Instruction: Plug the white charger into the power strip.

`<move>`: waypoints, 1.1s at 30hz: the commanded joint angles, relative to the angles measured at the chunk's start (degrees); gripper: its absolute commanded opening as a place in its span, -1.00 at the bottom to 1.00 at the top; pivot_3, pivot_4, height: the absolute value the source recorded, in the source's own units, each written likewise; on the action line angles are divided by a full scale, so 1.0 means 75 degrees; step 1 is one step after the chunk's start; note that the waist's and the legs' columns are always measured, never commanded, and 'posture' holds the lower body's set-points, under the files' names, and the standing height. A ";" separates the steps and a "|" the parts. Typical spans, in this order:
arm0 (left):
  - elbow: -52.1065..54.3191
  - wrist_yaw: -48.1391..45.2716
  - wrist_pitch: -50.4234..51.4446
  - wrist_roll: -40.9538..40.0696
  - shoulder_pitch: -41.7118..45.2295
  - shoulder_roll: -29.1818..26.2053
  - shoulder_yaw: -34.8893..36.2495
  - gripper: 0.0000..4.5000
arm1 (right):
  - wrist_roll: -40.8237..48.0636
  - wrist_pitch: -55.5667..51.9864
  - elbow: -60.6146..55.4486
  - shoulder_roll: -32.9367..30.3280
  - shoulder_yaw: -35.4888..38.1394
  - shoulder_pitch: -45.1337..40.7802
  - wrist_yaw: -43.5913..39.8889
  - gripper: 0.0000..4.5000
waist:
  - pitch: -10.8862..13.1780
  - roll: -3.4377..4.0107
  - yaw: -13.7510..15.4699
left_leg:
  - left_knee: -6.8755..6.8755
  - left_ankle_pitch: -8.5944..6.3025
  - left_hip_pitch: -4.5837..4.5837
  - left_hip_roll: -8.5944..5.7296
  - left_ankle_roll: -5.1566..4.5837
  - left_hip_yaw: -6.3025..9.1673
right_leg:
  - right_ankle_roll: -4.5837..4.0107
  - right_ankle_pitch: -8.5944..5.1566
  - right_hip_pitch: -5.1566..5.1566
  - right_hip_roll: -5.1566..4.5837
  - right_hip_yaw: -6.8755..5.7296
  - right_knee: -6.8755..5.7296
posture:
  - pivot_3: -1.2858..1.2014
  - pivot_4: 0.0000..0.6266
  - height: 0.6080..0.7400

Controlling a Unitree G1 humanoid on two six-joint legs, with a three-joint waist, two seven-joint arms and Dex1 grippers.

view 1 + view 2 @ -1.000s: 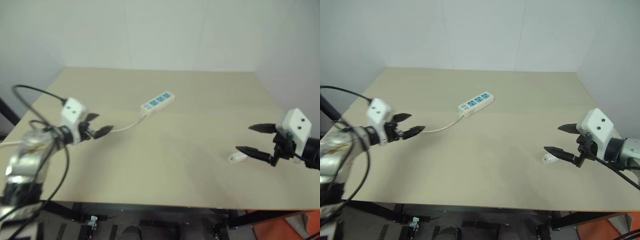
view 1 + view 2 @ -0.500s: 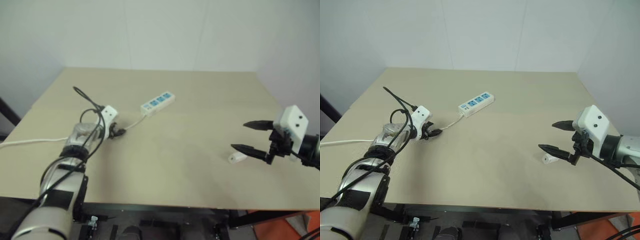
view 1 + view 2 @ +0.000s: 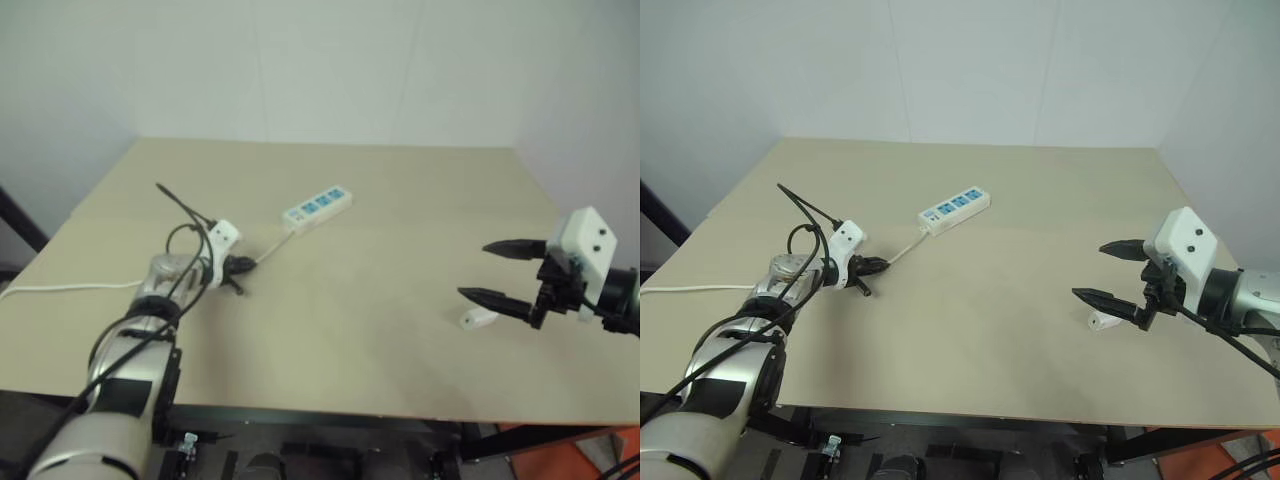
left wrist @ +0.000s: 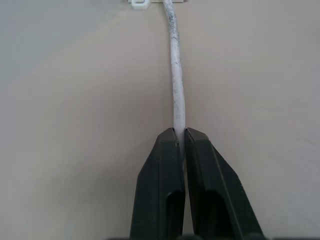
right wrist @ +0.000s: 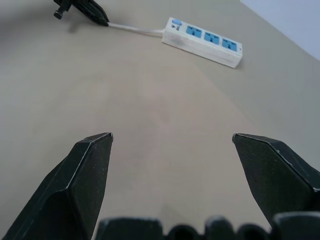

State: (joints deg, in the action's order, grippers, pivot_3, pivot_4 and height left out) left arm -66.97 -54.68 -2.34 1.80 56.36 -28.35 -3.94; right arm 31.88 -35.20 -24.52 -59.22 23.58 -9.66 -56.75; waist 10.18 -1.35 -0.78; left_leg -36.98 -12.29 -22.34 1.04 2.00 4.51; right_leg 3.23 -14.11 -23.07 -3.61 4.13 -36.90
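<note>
Power strip (image 3: 317, 207) mid-table, left gripper (image 3: 240, 266) on its cord (image 3: 268, 248), white charger (image 3: 478, 318) beside right gripper (image 3: 503, 272).

Left gripper (image 3: 872, 265), at centre left of the head view, fingers (image 4: 162, 185) pressed together, pinching a thin white cord (image 4: 176, 85); right gripper (image 3: 1108, 272), at right of frame, jaws spread wide, raised.

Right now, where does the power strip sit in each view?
Left eye: power strip upper centre of the table.
Right eye: upper centre.
Left wrist: just its end at the top edge.
Right wrist: upper right.
Shared landmark: its thin white cord.
</note>
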 commanded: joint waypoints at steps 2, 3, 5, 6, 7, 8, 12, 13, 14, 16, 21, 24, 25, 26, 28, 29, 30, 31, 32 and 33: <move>0.2744 -0.2566 0.0004 -0.0700 -0.1966 -0.0487 -0.0280 -0.99 | 0.0149 -0.0062 -0.0221 -0.0192 0.0347 -0.0054 0.0041 1.00 | -0.0002 0.0004 -0.0032 | 0.0002 0.0000 0.0001 0.0002 0.0000 -0.0001 | -0.0036 0.0020 -0.0001 -0.0001 0.0002 -0.0001 | 0.03 -0.52 1.00; 0.3730 -0.2876 0.0102 -0.0909 -0.2685 -0.0742 -0.0277 -0.99 | 0.0162 -0.0051 -0.0204 -0.0198 0.0321 -0.0061 0.0028 1.00 | -0.0004 0.0008 -0.0076 | 0.0004 0.0000 0.0002 0.0004 0.0000 -0.0002 | -0.0044 0.0024 -0.0004 -0.0001 0.0002 0.0000 | 0.03 -0.52 1.00; 0.5093 -0.3100 0.0451 -0.1222 -0.3716 -0.1152 -0.0214 -0.99 | 0.0178 -0.0016 -0.0164 -0.0211 0.0252 -0.0085 0.0009 1.00 | -0.0006 0.0010 -0.0149 | 0.0011 -0.0002 0.0009 0.0012 0.0000 -0.0006 | -0.0054 0.0021 -0.0003 0.0000 0.0006 -0.0008 | 0.03 -0.52 1.00; 0.5790 -0.3257 0.0730 -0.1404 -0.4330 -0.1518 -0.0122 -0.99 | 0.0180 0.0001 -0.0135 -0.0216 0.0171 -0.0140 0.0006 1.00 | -0.0008 0.0013 -0.0176 | 0.0011 -0.0002 0.0014 0.0013 0.0000 -0.0006 | -0.0057 0.0020 -0.0004 0.0000 0.0007 -0.0013 | 0.03 -0.52 1.00; 0.6396 -0.3397 0.1055 -0.1619 -0.4863 -0.1857 0.0006 -0.99 | 0.0181 0.0021 -0.0107 -0.0217 0.0096 -0.0194 -0.0004 1.00 | -0.0009 0.0014 -0.0193 | 0.0011 -0.0002 0.0017 0.0013 0.0000 -0.0006 | -0.0058 0.0019 -0.0003 0.0000 0.0007 -0.0019 | 0.03 -0.52 1.00; 0.6868 -0.3472 0.1316 -0.1810 -0.5272 -0.2128 0.0124 -0.99 | 0.0178 0.0033 -0.0090 -0.0215 0.0041 -0.0234 -0.0004 1.00 | -0.0009 0.0015 -0.0225 | 0.0011 -0.0002 0.0025 0.0014 0.0000 -0.0006 | -0.0056 0.0018 0.0003 0.0000 0.0006 -0.0019 | 0.03 -0.52 1.00; 0.7848 -0.3453 0.1879 -0.2361 -0.6464 -0.2957 0.0825 -0.53 | 0.0175 0.0079 -0.0016 -0.0184 -0.0136 -0.0364 -0.0041 1.00 | -0.0018 0.0032 -0.0256 | 0.0013 -0.0002 0.0047 0.0034 0.0000 -0.0018 | -0.0016 -0.0020 0.0011 0.0012 0.0010 -0.0018 | 0.03 -0.52 1.00; 0.7920 -0.3405 0.1971 -0.2476 -0.6636 -0.3078 0.1008 -0.38 | 0.0170 0.0091 -0.0009 -0.0176 -0.0164 -0.0376 -0.0046 1.00 | -0.0019 0.0032 -0.0257 | 0.0013 -0.0002 0.0048 0.0039 0.0000 -0.0021 | -0.0017 -0.0021 0.0008 0.0015 0.0010 -0.0018 | 0.03 -0.52 1.00; 0.7987 -0.3352 0.2054 -0.2598 -0.6753 -0.3149 0.1152 -0.25 | 0.0171 0.0097 -0.0009 -0.0171 -0.0180 -0.0383 -0.0049 1.00 | -0.0019 0.0032 -0.0256 | 0.0014 -0.0002 0.0047 0.0045 0.0000 -0.0023 | -0.0020 -0.0023 0.0006 0.0021 0.0010 -0.0018 | 0.03 -0.52 1.00; 0.8152 -0.3291 0.2282 -0.2977 -0.6848 -0.3190 0.1462 0.02 | 0.0171 0.0110 0.0007 -0.0158 -0.0218 -0.0403 -0.0054 1.00 | -0.0017 0.0034 -0.0239 | 0.0017 -0.0002 0.0041 0.0050 -0.0001 -0.0024 | -0.0025 -0.0026 -0.0004 0.0025 0.0008 -0.0018 | 0.03 -0.52 1.00; 0.8674 -0.3118 0.2853 -0.3901 -0.6294 -0.2853 0.1794 0.71 | 0.0178 0.0107 -0.0004 -0.0118 -0.0260 -0.0423 -0.0037 1.00 | -0.0011 0.0024 -0.0156 | 0.0015 -0.0002 0.0011 0.0049 -0.0001 -0.0024 | -0.0025 -0.0025 -0.0021 0.0024 0.0002 -0.0013 | 0.03 -0.52 1.00; 0.9146 -0.2550 0.3305 -0.4531 -0.5747 -0.2178 0.1856 0.99 | 0.0214 0.0100 -0.0086 -0.0064 -0.0214 -0.0403 0.0006 1.00 | -0.0009 0.0022 -0.0083 | 0.0008 -0.0002 0.0007 0.0049 -0.0001 -0.0021 | -0.0022 -0.0022 -0.0021 0.0024 -0.0003 -0.0013 | 0.03 -0.52 1.00; 0.9244 -0.2049 0.3268 -0.4511 -0.5554 -0.1793 0.1827 0.99 | 0.0229 0.0094 -0.0123 -0.0045 -0.0201 -0.0409 0.0032 1.00 | -0.0010 0.0023 -0.0069 | 0.0008 -0.0002 0.0008 0.0049 0.0000 -0.0022 | -0.0021 -0.0021 -0.0019 0.0023 -0.0001 -0.0012 | 0.03 -0.52 1.00; 0.9299 -0.1657 0.3332 -0.4492 -0.5405 -0.1506 0.1800 0.99 | 0.0242 0.0086 -0.0156 -0.0032 -0.0194 -0.0420 0.0056 1.00 | -0.0010 0.0022 -0.0053 | 0.0008 -0.0002 0.0009 0.0047 0.0000 -0.0022 | -0.0019 -0.0020 -0.0016 0.0022 0.0000 -0.0009 | 0.03 -0.52 1.00; 0.9230 -0.1038 0.3040 -0.4195 -0.5200 -0.0900 0.1651 0.99 | 0.0261 0.0075 -0.0205 -0.0007 -0.0208 -0.0489 0.0102 1.00 | -0.0010 0.0020 -0.0047 | 0.0007 -0.0002 0.0008 0.0046 -0.0001 -0.0021 | -0.0020 -0.0017 -0.0014 0.0024 -0.0001 -0.0009 | 0.03 -0.52 1.00; 0.9137 -0.0819 0.2908 -0.4018 -0.5113 -0.0634 0.1505 0.99 | 0.0262 0.0071 -0.0224 -0.0003 -0.0222 -0.0529 0.0124 1.00 | -0.0009 0.0020 -0.0066 | 0.0007 -0.0002 0.0009 0.0044 -0.0001 -0.0020 | -0.0020 -0.0017 -0.0014 0.0024 0.0002 -0.0008 | 0.03 -0.52 1.00; 0.8995 -0.0650 0.2743 -0.3805 -0.5039 -0.0419 0.1329 0.99 | 0.0260 0.0078 -0.0228 -0.0005 -0.0231 -0.0564 0.0135 1.00 | -0.0009 0.0019 -0.0079 | 0.0007 -0.0002 0.0009 0.0044 -0.0001 -0.0021 | -0.0021 -0.0016 -0.0015 0.0025 0.0004 -0.0009 | 0.03 -0.52 1.00; 0.8752 -0.0436 0.2310 -0.3443 -0.4976 -0.0169 0.1127 0.99 | 0.0267 0.0078 -0.0220 -0.0012 -0.0233 -0.0600 0.0142 1.00 | -0.0009 0.0019 -0.0078 | 0.0008 -0.0002 0.0009 0.0044 -0.0001 -0.0021 | -0.0022 -0.0015 -0.0015 0.0025 0.0004 -0.0010 | 0.03 -0.52 1.00; 0.8442 -0.0178 0.2064 -0.3161 -0.4871 0.0107 0.0940 0.99 | 0.0273 0.0080 -0.0220 -0.0015 -0.0240 -0.0641 0.0154 1.00 | -0.0008 0.0018 -0.0078 | 0.0007 -0.0002 0.0013 0.0042 -0.0001 -0.0021 | -0.0026 -0.0013 -0.0013 0.0025 0.0005 -0.0010 | 0.03 -0.52 1.00; 0.8221 0.0006 0.1878 -0.2974 -0.4800 0.0291 0.0823 0.99 | 0.0276 0.0079 -0.0219 -0.0015 -0.0245 -0.0668 0.0159 1.00 | -0.0009 0.0018 -0.0072 | 0.0007 -0.0002 0.0013 0.0041 -0.0001 -0.0020 | -0.0027 -0.0012 -0.0012 0.0025 0.0005 -0.0010 | 0.03 -0.52 1.00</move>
State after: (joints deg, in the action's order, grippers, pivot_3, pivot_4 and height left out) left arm -3.35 -57.24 14.99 -23.21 19.27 -27.06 3.34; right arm 32.95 -35.35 -24.68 -59.14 20.76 -13.37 -56.12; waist 10.11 -1.21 -1.32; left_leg -36.92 -12.31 -22.22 1.34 2.00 4.37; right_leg 3.02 -14.20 -23.12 -3.42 4.17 -36.97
